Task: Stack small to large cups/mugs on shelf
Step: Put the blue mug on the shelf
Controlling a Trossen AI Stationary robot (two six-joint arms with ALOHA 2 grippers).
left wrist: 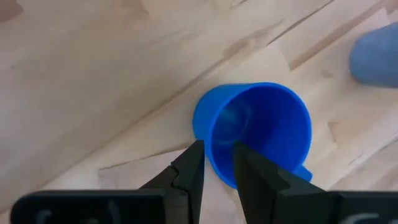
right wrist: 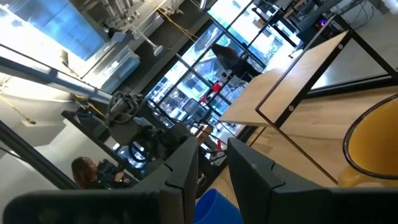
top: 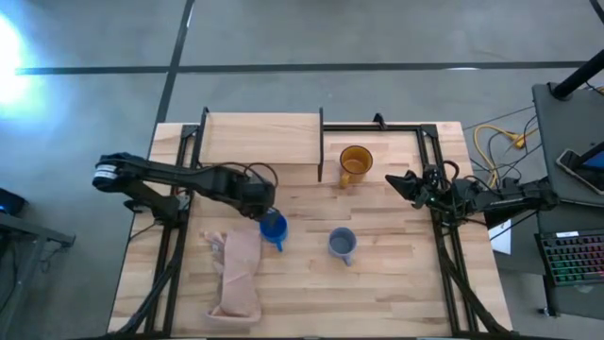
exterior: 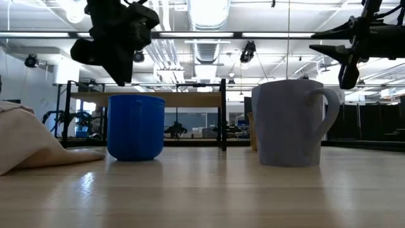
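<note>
The striped plank wooden desk (top: 396, 283) looks smooth with a faint sheen; the small bright blue mug (left wrist: 258, 127) looks smooth plastic; the crumpled beige cloth (top: 238, 274) looks soft and matt.

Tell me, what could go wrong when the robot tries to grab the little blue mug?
The left gripper hovers over the blue mug with its fingers barely apart, so it may bump the rim and tip the mug instead of gripping it. The beige cloth lies right beside the mug and might snag. The shelf is raised, so a weak grip could drop it.
</note>
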